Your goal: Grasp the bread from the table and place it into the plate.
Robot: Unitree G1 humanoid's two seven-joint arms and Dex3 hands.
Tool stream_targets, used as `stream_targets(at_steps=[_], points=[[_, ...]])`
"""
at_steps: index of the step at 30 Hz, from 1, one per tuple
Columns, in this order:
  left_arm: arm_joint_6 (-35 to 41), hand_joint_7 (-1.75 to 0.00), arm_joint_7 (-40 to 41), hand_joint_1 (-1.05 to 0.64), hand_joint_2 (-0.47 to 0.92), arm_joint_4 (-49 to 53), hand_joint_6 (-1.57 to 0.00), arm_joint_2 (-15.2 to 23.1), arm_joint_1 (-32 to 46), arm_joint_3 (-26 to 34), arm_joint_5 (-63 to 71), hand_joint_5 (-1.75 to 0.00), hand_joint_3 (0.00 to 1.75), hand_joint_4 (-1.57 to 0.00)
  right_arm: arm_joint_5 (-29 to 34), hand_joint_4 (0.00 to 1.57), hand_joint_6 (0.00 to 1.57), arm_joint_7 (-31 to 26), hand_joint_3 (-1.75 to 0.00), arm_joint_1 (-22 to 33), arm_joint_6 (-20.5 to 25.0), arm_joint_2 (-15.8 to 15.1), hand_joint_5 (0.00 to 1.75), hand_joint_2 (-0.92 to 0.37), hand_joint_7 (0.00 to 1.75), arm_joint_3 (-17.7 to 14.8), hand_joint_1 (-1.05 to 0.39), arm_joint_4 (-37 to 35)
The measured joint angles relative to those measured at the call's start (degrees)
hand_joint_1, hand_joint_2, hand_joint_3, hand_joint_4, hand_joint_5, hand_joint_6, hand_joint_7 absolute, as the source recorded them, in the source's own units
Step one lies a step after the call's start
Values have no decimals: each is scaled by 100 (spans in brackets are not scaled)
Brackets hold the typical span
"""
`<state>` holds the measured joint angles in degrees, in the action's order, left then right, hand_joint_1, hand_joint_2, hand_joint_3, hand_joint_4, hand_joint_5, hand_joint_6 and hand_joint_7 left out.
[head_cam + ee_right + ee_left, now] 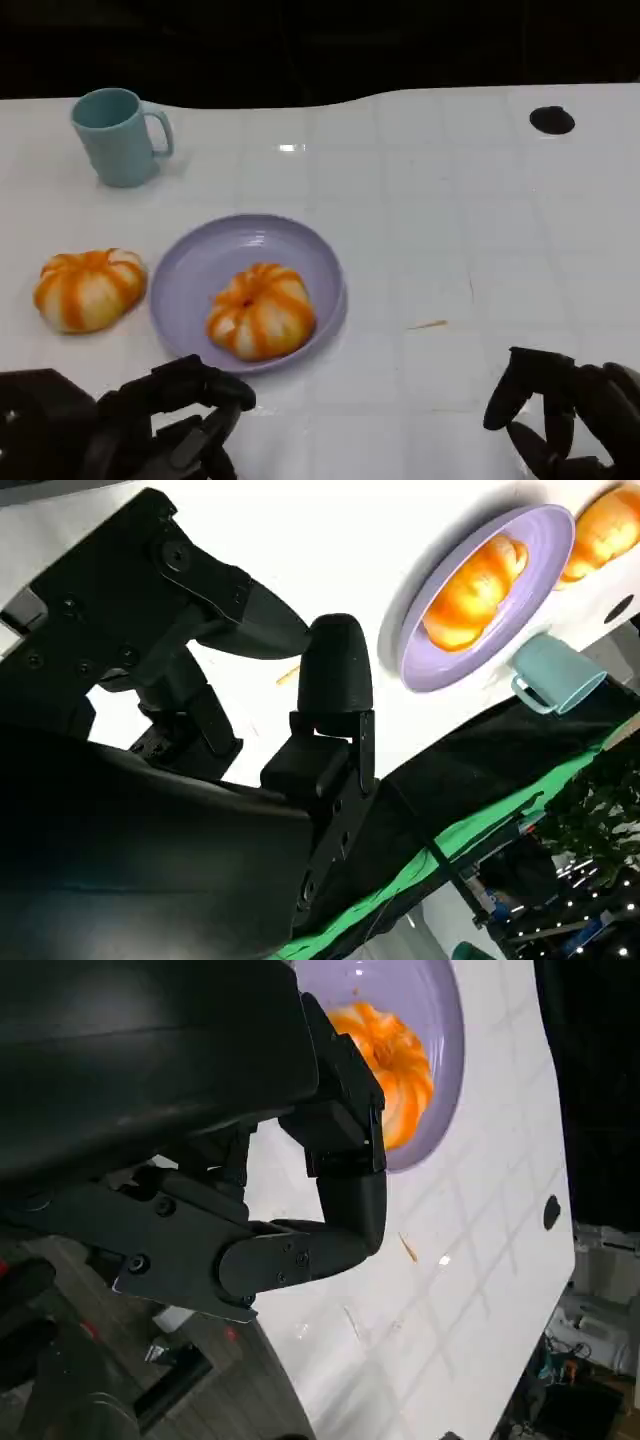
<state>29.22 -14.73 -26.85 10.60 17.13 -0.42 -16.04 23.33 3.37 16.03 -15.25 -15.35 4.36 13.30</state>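
White tiled table (pixel 450 220) under dark backdrop; left hand (pixel 170 415) and right hand (pixel 565 410) empty, fingers closed.

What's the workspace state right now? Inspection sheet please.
Surface: white tiled table, small dark hole at far right.
Job's things: one bread in the purple plate; second bread on the table, left of the plate, apart from it.
Clutter: teal mug far left; small crumb right of the plate.
Hands: left hand and right hand at near edge, holding nothing.
Cables: nothing seen.
Surroundings: dark backdrop; green cloth in right wrist view.
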Motion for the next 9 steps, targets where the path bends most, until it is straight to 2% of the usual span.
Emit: stream_targets(at_steps=[9], points=[[-49, -127, -14, -39, 92, 38, -61, 9, -1, -13, 36, -175, 50, -62, 0, 97, 84, 0, -115, -1, 1, 0, 175, -39, 144, 17, -12, 0]])
